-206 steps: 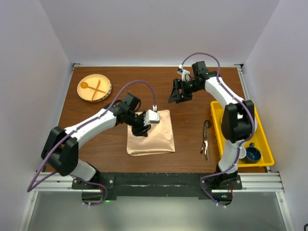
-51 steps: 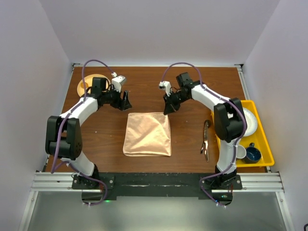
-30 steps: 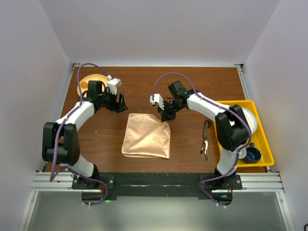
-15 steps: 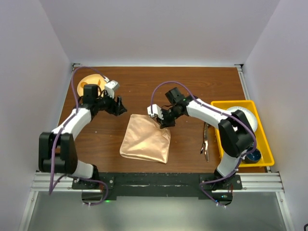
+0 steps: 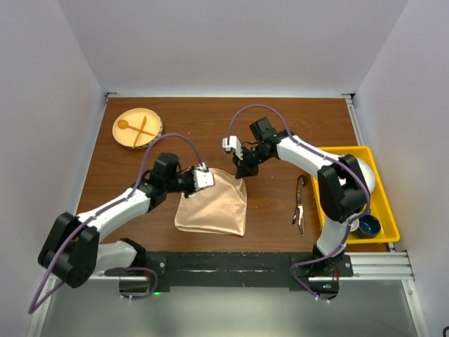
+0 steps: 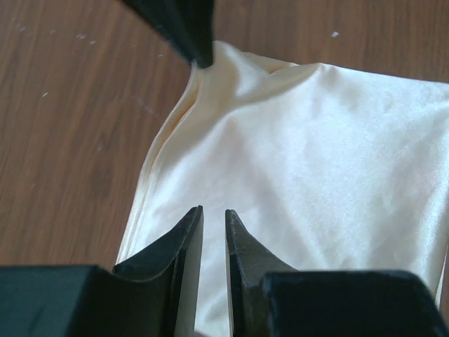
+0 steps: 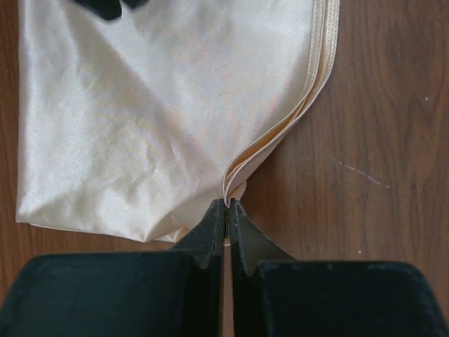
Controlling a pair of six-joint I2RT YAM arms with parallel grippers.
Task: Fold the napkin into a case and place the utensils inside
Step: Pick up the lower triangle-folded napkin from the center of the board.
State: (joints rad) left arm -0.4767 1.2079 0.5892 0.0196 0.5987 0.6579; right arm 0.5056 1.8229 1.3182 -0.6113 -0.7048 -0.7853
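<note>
- Napkin (image 5: 212, 205): lies in the middle of the worktop (image 5: 280, 126) with its far right corner lifted, folded to a rough square and set slightly askew. It is not yet a narrow case.
- Your right claw (image 7: 226, 205): sits at the napkin's far right corner. The tips are pressed together on the cloth. In the wrist view, the stacked hem layers run down the right edge and pinch into the tips.
- Your left claw (image 6: 212, 214): sits over the far left part of the napkin, close to its left edge. Its fingers (image 6: 175, 246) are nearly together, with only a thin slit between them and cloth showing through it. No cloth is caught yet. The right claw's dark tip shows at the top of this wrist view, on the other far corner.
- Utensils (image 5: 300, 203): dark pieces lie together on bare worktop to the right of the napkin, between it and the yellow tray (image 5: 390, 214). They do not touch the cloth.
- Wooden plate (image 5: 153, 125): sits at the far left, well apart, and carries a pale spoon and fork.
</note>
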